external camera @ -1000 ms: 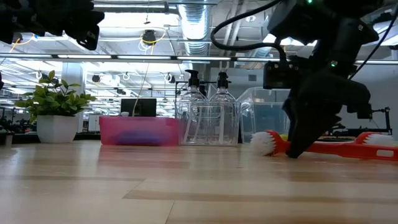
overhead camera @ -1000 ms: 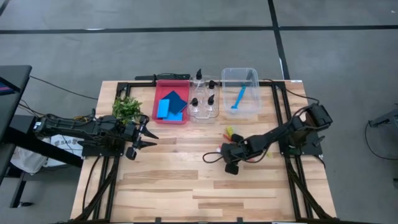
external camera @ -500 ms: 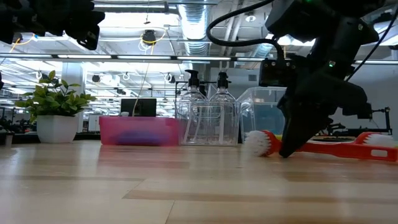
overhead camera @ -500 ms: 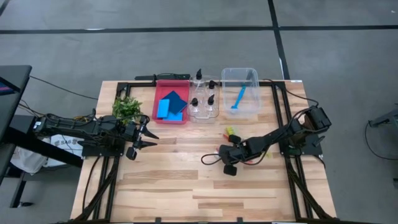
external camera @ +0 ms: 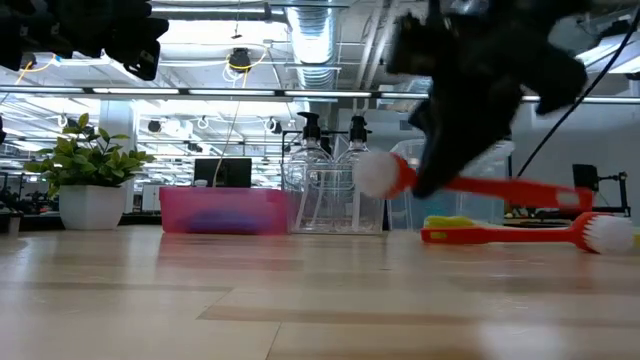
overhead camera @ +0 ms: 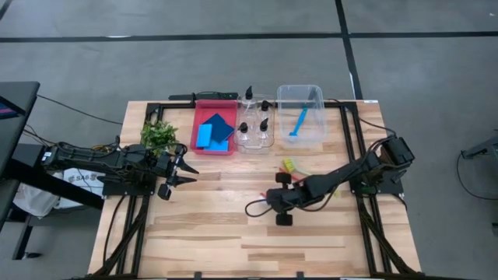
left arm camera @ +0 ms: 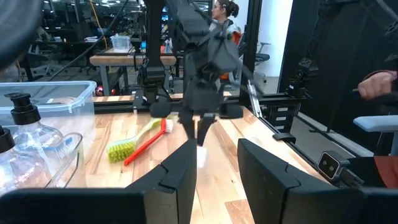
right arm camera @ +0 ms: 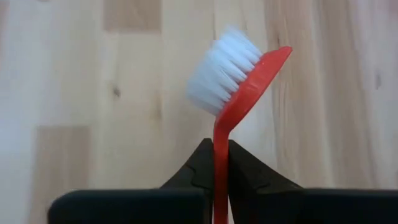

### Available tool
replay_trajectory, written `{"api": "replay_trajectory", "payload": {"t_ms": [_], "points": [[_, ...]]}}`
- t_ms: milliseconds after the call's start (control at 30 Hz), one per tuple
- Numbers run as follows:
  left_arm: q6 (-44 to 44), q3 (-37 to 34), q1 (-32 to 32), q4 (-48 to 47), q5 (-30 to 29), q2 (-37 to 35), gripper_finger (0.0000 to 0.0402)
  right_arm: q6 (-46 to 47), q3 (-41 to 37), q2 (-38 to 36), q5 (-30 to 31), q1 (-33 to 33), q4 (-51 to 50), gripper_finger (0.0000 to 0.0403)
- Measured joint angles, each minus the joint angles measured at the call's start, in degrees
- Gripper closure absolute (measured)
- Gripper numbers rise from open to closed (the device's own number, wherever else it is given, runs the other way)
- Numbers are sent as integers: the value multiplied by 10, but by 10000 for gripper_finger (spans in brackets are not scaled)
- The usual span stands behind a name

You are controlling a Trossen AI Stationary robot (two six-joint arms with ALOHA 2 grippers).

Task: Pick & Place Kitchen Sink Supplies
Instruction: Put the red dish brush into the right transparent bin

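No readable text — labels, signs illegible.

The red brush runs off the picture's edge in the right wrist view. Its handle is pinched near the head, in plain sight between the fingers of the right tool. From above, that arm covers nearly all of the brush, and the bristle head cannot be made out there. In the low view the same tool is a dark smear across the handle close to the bristle head.

Toward eleven o'clock on the counter, the sponges show only as a blurred dark patch through the wall of the red bin.

In the left wrist view, the left tool, the bottles and a person's hand are all cut off at the picture's edges.
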Motion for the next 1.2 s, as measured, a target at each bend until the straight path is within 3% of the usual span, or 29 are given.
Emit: {"api": "replay_trajectory", "payload": {"t_ms": [233,633,867,1200], "points": [[0,0,0,0,0,0,284,-50,122,-1,35,0,-121,386],[0,0,0,0,0,0,284,-112,314,-2,241,-59,-307,385],[0,0,0,1,0,0,284,-108,378,-2,293,-156,-362,393],[0,0,0,4,0,0,284,-4,387,0,325,-332,-425,392]]}}
